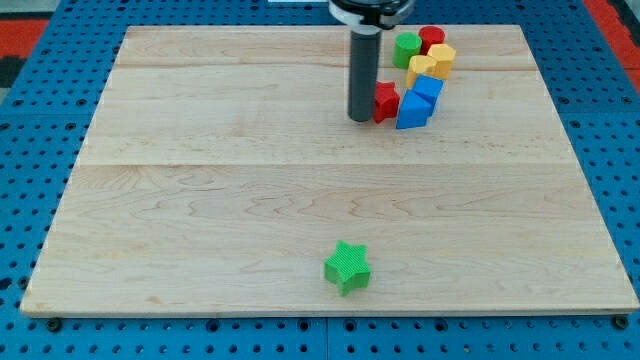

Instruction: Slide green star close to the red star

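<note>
The green star (pixel 347 267) lies alone near the view's bottom, a little right of centre on the wooden board (pixel 200 200). The red star (pixel 386 101) sits near the view's top, at the left edge of a cluster of blocks. My tip (pixel 360 118) stands right beside the red star, on its left, touching or nearly touching it. The green star is far below the tip, roughly half the board's depth of bare board apart.
The cluster at the view's top right holds two blue blocks (pixel 419 103), two yellow blocks (pixel 424 68) (pixel 442 57), a green round block (pixel 406 49) and a red round block (pixel 431 39). Blue pegboard surrounds the board.
</note>
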`<action>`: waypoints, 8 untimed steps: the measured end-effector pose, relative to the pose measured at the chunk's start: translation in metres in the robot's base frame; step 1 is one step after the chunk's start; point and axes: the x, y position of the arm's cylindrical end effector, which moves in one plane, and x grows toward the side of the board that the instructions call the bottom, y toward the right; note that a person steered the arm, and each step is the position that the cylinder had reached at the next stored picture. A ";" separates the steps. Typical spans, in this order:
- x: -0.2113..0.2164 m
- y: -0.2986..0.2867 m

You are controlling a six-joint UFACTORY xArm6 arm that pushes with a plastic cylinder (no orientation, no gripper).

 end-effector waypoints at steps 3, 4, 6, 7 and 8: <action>0.111 0.036; 0.208 0.039; 0.237 -0.085; 0.209 -0.061; 0.185 -0.045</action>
